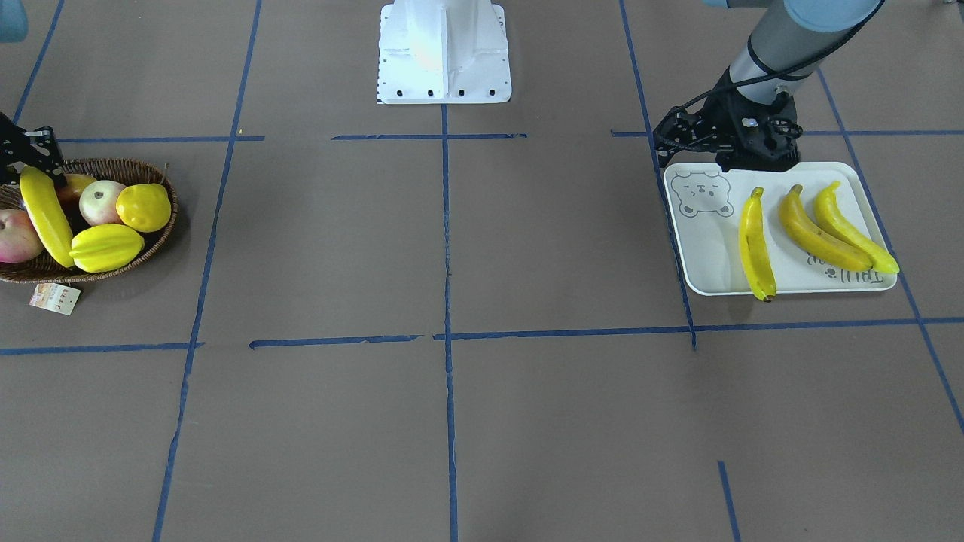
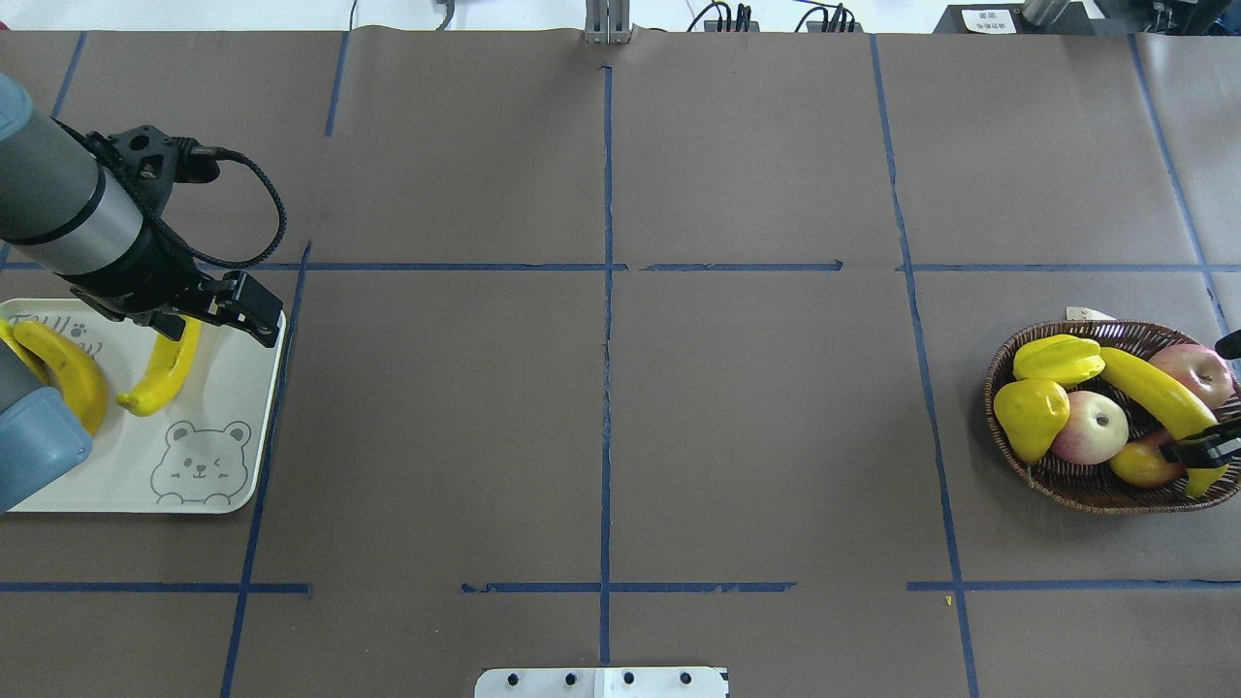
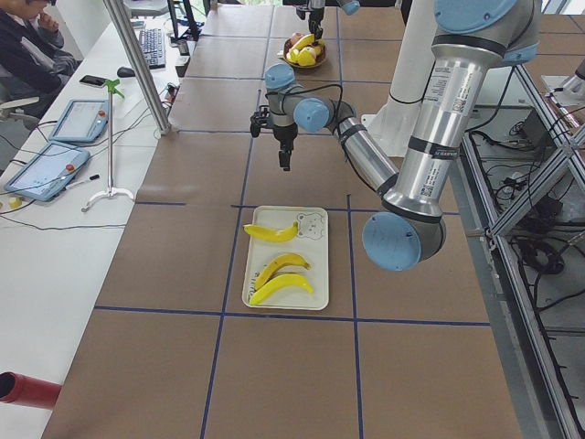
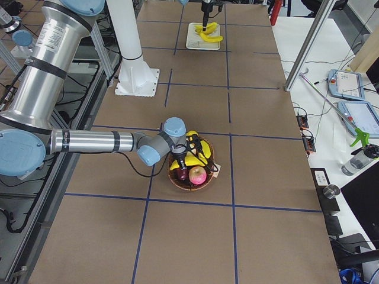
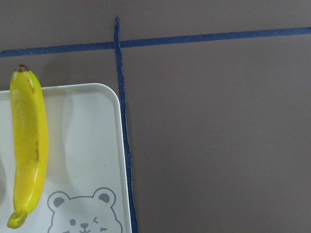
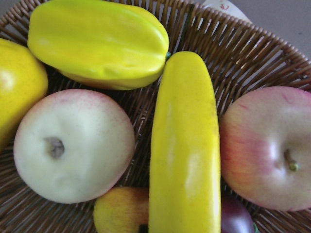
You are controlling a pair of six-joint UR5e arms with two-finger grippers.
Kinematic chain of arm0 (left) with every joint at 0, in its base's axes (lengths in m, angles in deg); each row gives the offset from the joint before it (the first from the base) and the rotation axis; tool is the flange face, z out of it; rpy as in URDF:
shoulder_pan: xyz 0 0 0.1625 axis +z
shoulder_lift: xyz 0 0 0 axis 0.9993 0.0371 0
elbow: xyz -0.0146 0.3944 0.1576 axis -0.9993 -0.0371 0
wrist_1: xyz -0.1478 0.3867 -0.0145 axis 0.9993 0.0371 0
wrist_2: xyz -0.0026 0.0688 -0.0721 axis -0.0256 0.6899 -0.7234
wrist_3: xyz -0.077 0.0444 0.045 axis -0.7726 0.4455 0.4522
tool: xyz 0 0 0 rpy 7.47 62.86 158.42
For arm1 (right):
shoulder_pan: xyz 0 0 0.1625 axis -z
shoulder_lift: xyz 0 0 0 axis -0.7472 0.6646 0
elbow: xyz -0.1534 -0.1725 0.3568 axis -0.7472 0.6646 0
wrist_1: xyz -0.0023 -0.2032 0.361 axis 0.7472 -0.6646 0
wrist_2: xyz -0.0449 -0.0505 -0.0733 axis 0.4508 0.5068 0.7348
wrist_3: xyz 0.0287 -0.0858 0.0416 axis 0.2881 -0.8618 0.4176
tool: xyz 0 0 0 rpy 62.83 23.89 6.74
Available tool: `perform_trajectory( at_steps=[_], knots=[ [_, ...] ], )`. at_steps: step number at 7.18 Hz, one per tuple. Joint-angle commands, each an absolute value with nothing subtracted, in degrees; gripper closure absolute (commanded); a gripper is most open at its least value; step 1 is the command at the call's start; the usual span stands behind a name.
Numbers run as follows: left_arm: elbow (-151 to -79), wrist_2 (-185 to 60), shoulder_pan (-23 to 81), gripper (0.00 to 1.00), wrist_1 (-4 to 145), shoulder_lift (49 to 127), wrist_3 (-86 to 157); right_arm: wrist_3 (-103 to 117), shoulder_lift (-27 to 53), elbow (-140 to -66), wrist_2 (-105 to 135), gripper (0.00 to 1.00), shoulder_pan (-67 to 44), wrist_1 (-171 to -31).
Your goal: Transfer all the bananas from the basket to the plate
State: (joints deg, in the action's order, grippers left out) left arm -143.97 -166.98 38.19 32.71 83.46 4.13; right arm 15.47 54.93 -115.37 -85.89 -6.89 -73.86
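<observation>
Three bananas lie on the off-white bear plate (image 1: 708, 256): one (image 1: 755, 245) nearest the bear print, one (image 1: 817, 233) in the middle and one (image 1: 855, 229) at the outer side. My left gripper (image 2: 215, 318) hangs above the plate's far edge, over the end of the nearest banana (image 2: 167, 373), and looks open and empty. A fourth banana (image 2: 1159, 393) lies across the fruit in the wicker basket (image 2: 1066, 480). My right gripper (image 2: 1217, 397) is closing on that banana's near end; the right wrist view shows this banana (image 6: 184, 145) straight below.
The basket also holds a starfruit (image 2: 1059, 359), a yellow lemon (image 2: 1030, 412) and two apples (image 2: 1091, 427) (image 2: 1202, 368). A paper tag (image 1: 54, 298) lies beside it. A white post (image 1: 444, 53) stands at the table's edge, between the arms. A seated person (image 3: 32, 46) is at a side desk.
</observation>
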Motion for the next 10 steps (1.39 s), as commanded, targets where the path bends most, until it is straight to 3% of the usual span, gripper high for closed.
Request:
perform_trajectory(
  at_steps=[1, 3, 6, 10],
  knots=[
    [-144.29, -166.96, 38.30, 0.00, 32.80, 83.44, 3.81, 15.32, 55.05, -116.75, -86.80, 1.00, -11.40, -73.93],
    [-144.29, -166.96, 38.74, 0.00, 32.71, 83.44, 3.72, 15.40, 53.92, -118.77, -90.99, 1.00, -14.30, -74.02],
    [-144.29, -167.13, 39.27, 0.00, 34.55, 83.61, 3.20, 23.37, 44.45, -118.60, -97.22, 1.00, -14.06, -74.72],
    [-145.25, -167.14, 42.08, 0.00, 41.14, 84.05, -7.08, 43.90, 33.63, -118.78, -96.57, 0.97, -4.77, -69.83]
  ],
)
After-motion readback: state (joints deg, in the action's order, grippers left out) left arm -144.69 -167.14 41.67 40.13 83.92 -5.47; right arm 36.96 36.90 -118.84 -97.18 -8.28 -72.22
